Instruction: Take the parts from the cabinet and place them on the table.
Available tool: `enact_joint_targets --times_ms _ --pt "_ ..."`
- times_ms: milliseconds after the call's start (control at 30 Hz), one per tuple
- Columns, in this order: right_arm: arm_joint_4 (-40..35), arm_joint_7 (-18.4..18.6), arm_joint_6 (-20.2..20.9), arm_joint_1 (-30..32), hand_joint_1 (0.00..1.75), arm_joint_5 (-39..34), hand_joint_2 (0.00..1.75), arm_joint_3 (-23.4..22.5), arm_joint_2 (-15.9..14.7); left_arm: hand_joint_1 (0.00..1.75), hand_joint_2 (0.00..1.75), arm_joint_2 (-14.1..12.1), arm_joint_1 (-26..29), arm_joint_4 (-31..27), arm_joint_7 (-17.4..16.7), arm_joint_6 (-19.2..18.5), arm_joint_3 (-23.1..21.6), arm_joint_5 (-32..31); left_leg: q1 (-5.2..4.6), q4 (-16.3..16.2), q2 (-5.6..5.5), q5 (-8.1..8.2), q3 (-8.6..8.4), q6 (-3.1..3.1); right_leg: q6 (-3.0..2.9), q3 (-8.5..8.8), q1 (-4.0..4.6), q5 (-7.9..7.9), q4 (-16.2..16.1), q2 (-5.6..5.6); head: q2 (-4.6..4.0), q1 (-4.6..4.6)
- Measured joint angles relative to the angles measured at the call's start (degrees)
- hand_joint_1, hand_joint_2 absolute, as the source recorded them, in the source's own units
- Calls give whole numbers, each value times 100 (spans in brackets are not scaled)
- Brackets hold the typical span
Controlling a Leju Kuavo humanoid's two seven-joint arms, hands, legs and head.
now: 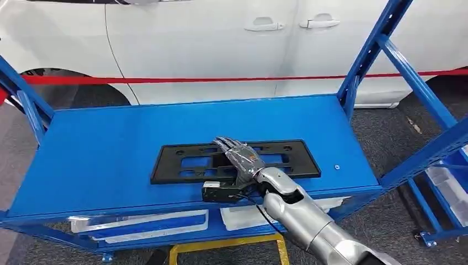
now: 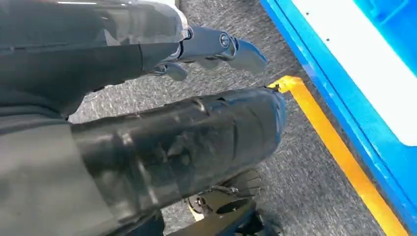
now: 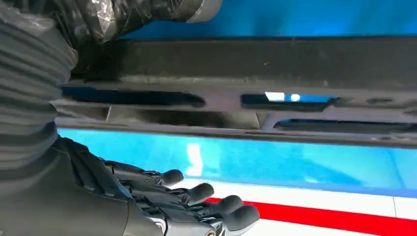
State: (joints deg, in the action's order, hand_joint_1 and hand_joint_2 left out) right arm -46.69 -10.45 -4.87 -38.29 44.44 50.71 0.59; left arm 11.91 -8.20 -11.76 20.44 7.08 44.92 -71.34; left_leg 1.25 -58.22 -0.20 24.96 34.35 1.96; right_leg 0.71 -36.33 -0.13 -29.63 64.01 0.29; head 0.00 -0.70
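On the blue shelf top [image 1: 99, 149]: flat black plastic plate frame with slots and holes [image 1: 182, 163], lying flat near the front edge, long side across.
Right hand [image 1: 240, 155]: moving palm-down over the frame's middle, silver arm coming in from below.
Fingers [image 3: 196, 194]: in the right wrist view stretched out straight and apart, clear of the frame's near edge, open, holding nothing; thumb [image 3: 118, 17] on the frame's other side, contact not clear.
Left hand [image 2: 216, 46]: hanging low over grey carpet, nothing in it; curled or spread, cannot tell.
Risk, slip: thin flat part, little edge to hook; likely to slide away across the smooth shelf if pushed rather than pinched.
Risk, tilt: grip at the middle of one long edge only, so ends likely to droop or swing on lifting.
Risk, snag: blue upright post [image 1: 361, 61] near on the right; long frame liable to knock it when carried out.
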Motion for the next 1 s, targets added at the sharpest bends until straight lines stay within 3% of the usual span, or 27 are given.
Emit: enact_joint_targets --times_ms 67,100,133,167,233,267,300,400,467,500,567,600,633,667,767,800,833,867,900,933,967,1000 --pt "37 33 0 10 0 37 175 -4 -35 0 0 0 7 0 0 0 0 0 -5 -4 4 3 8 5 50 -428 -25 -416 921 -1 0 2" --pt "55 35 0 24 0 44 175 -4 -50 0 0 0 11 0 0 0 0 2 -5 -6 3 3 11 5 64 -577 -32 -488 1224 -2 0 0" --pt "75 41 0 31 0 50 175 -4 -66 0 0 0 15 0 0 0 0 2 -4 -9 1 4 10 5 71 -607 -43 -423 1266 -2 0 0" --pt "92 41 -2 29 0 55 175 -7 -79 0 0 0 15 0 0 0 0 2 -4 -14 -3 5 8 3 70 -506 -57 -229 1039 -2 0 0" --pt "101 41 -4 7 0 61 175 -15 -83 0 0 0 10 0 0 0 0 2 -2 -32 -8 23 -9 -25 41 -11 -65 310 27 -8 0 0" --pt "103 41 -4 -5 0 61 175 -18 -83 0 0 0 10 0 0 0 0 2 -2 -37 -6 33 -5 -42 15 155 -62 371 -378 -14 0 -2" --pt "109 41 -4 -17 0 61 175 -20 -88 0 0 0 2 0 0 0 0 2 -42 -59 -9 33 21 -78 2 199 -17 328 -462 -10 0 2" --pt "125 44 -4 -17 0 63 175 -22 -99 0 0 0 8 0 0 0 0 2 -35 -7 -11 -8 14 -171 -75 179 6 347 -446 2 0 9" --pt "125 44 -7 -29 0 63 175 -24 -98 0 0 0 6 0 0 2 0 2 -18 -105 -8 99 46 -228 -170 231 -57 405 -547 -14 0 9" --pt "125 44 -7 -43 0 63 175 -24 -98 0 0 0 1 0 0 2 0 2 -18 -377 -7 296 168 -243 -215 230 -59 413 -555 -18 0 13" --pt "127 44 -4 -35 0 63 175 -24 -98 0 0 0 3 0 0 2 0 2 -13 -1303 -7 737 585 -274 -231 219 -44 409 -548 -23 0 13" --pt "138 44 -4 -27 0 63 175 -24 -98 0 0 0 13 0 0 2 0 2 -14 -1704 -7 857 774 -283 -237 212 -34 405 -539 -25 0 13" --pt "144 44 -4 -21 0 63 175 -24 -98 0 0 0 22 0 0 0 0 2 -14 -1807 -7 828 822 -281 -240 211 -28 403 -530 -24 0 13" --pt "149 44 -4 -19 0 63 175 -24 -98 0 0 0 25 0 0 0 0 2 -14 -1638 -7 672 743 -270 -243 214 -22 400 -524 -22 0 13" --pt "149 63 -20 -32 0 98 175 -24 -98 0 0 -4 14 0 -4 11 0 2 -20 -216 -4 -2 40 -185 -213 227 -14 376 -493 -7 0 13" --pt "151 96 -31 -40 0 127 175 -24 -98 0 0 -9 4 0 -18 13 0 2 -59 -54 -7 90 -57 -161 -184 201 36 364 -467 -5 0 11" --pt "166 125 -44 -38 2 175 175 -26 -101 0 0 -9 -2 0 -18 17 0 4 -63 -45 -12 74 -30 -149 -161 185 22 377 -474 5 0 7" --pt "177 142 -72 -33 26 214 175 -28 -98 0 0 -9 7 0 -17 17 0 9 -72 -39 -14 69 -22 -142 -140 183 16 386 -476 -1 0 9" --pt "190 164 -122 -32 84 253 175 -33 -101 0 0 -11 19 0 -17 18 0 22 -80 -43 -15 65 -19 -123 -114 192 5 397 -497 -2 0 7" --pt "203 181 -185 -41 131 306 175 -44 -101 0 0 -11 17 0 -18 18 0 35 -36 13 -16 31 -35 -75 -68 200 36 395 -502 2 0 9" --pt "219 203 -247 -37 166 334 175 -63 -105 0 0 -9 14 0 -17 17 0 44 -15 55 2 5 -63 -39 -41 187 -1 331 -441 3 0 9" --pt "230 212 -301 -38 168 367 175 -89 -107 0 0 -9 4 0 -17 17 0 46 -17 66 -1 -5 -66 -11 -10 111 -4 196 -274 -6 0 -2"
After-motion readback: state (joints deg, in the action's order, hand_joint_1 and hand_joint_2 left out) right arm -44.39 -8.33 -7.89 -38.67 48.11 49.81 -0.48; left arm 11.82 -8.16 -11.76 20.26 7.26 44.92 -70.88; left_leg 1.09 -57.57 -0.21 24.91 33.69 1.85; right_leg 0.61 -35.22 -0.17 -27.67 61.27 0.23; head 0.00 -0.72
